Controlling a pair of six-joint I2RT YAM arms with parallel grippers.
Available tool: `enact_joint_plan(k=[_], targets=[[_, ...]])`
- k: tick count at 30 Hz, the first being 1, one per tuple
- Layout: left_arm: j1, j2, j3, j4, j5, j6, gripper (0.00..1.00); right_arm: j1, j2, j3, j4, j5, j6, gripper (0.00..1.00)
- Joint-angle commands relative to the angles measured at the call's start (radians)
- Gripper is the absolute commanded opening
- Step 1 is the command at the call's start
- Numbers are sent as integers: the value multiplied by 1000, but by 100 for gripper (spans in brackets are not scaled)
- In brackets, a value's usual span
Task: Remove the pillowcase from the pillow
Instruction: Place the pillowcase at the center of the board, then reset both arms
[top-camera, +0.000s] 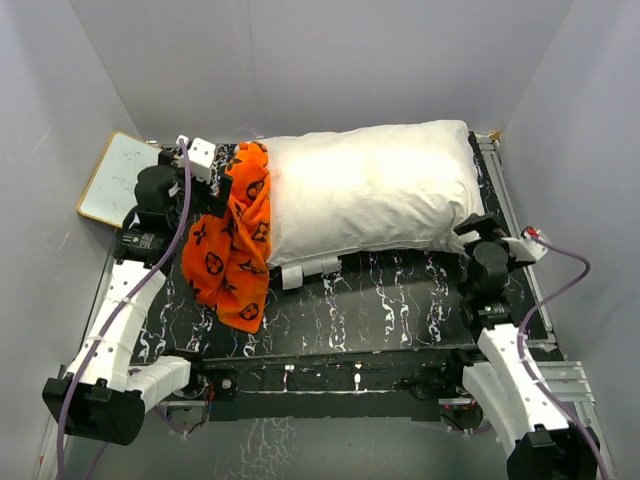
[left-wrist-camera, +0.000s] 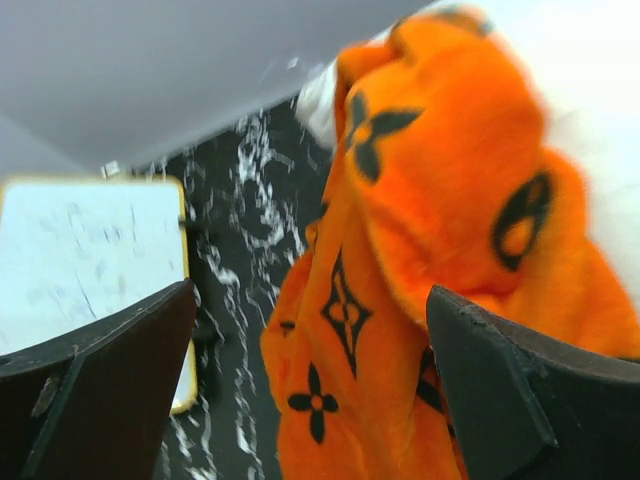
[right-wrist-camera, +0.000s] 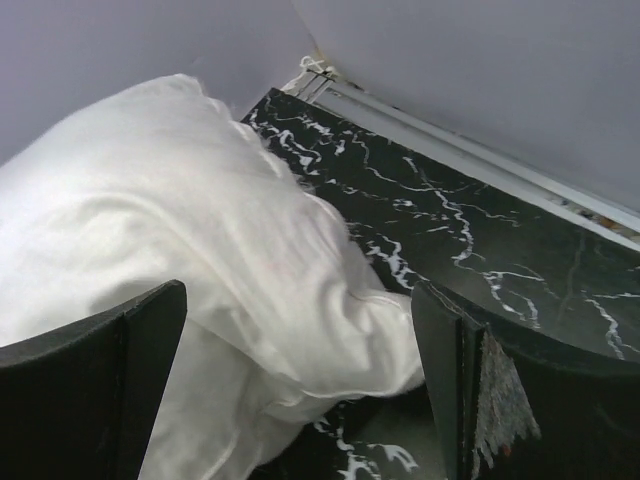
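Showing, from above, the pillow (top-camera: 370, 190) laid across the far half of the table (top-camera: 380, 300), long axis left to right, nearly all of it bare white. Pillowcase (top-camera: 235, 250) bunched in an orange heap against the pillow's left end, touching it and trailing toward the near edge; impossible to tell whether a corner of the pillow sits inside. Left tool (top-camera: 196, 158) just beside the heap, on its left, with a white board (top-camera: 115, 178) beyond at the far-left corner. Right tool (top-camera: 487, 238) at the pillow's near right corner, well apart from the pillowcase.

Left wrist: looking out between the dark jaws of the left tool (left-wrist-camera: 310, 300), spread wide and pinching nothing. Pillowcase (left-wrist-camera: 450, 180) filling the middle and right of the view in loose folds over the table, with white pillow at upper right and the board at left.

Right wrist: jaws of the right tool (right-wrist-camera: 298, 300) spread wide, straddling the pillow's crumpled end (right-wrist-camera: 150, 200) without clamping it. No orange fabric in sight.

Judged from the above: left arm by far the nearer to the pillowcase, which lies to the right of its tool. Any remaining pull probably best directed leftward, along the pillow's long axis and away from it, with the right tool placed to steady the opposite end.
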Motion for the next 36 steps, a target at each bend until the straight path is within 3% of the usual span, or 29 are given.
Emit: enact_joint_plan(k=[1, 9, 14, 18, 24, 27, 32, 33, 36], targets=[[68, 0, -194, 222, -142, -270, 97, 0, -79, -200, 357, 78, -227, 98], [120, 154, -515, 531, -94, -357, 97, 0, 171, -252, 506, -32, -258, 98], [122, 260, -756, 953, -94, -328, 97, 0, 260, -313, 690, -54, -359, 98], [120, 390, -802, 1080, -94, -300, 97, 0, 383, -338, 804, -36, -377, 98], [156, 539, -869, 1392, -103, -312, 97, -1, 589, -303, 1002, -77, -424, 98], [211, 620, -924, 1588, -70, -358, 97, 0, 684, -281, 1065, -189, -470, 98], [217, 608, -901, 1530, -77, -371, 97, 1, 838, -294, 1265, -484, -603, 98], [218, 599, -872, 1436, -81, -376, 97, 1, 870, -287, 1299, -499, -627, 98], [217, 608, -881, 1469, -84, -372, 97, -5, 866, -221, 1152, -427, -580, 98]])
